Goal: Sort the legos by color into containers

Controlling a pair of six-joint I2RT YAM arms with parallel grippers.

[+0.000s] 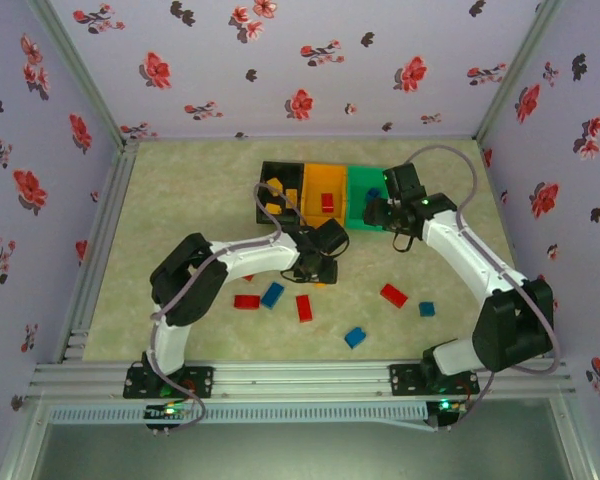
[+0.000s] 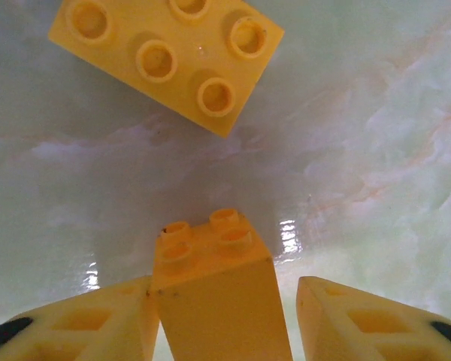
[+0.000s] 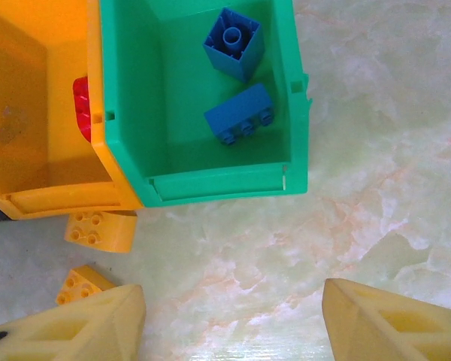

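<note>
Presently we list: left end effector (image 2: 224, 301) half-open astride a yellow lego (image 2: 210, 301), one finger (image 2: 98, 323) touching it; right end effector (image 3: 233, 301) released, empty, over the bench (image 3: 376, 210).

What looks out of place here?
A yellow brick lies on the table just outside the orange bin, with another beside it, neither in a bin. In the green bin, one blue brick lies on its side.

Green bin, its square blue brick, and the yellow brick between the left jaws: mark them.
Green bin (image 3: 218, 184): right wrist view, near wall.
Square blue brick (image 3: 233, 41): right wrist view, upward face.
Yellow brick (image 2: 218, 308): left wrist view, flat side.
</note>
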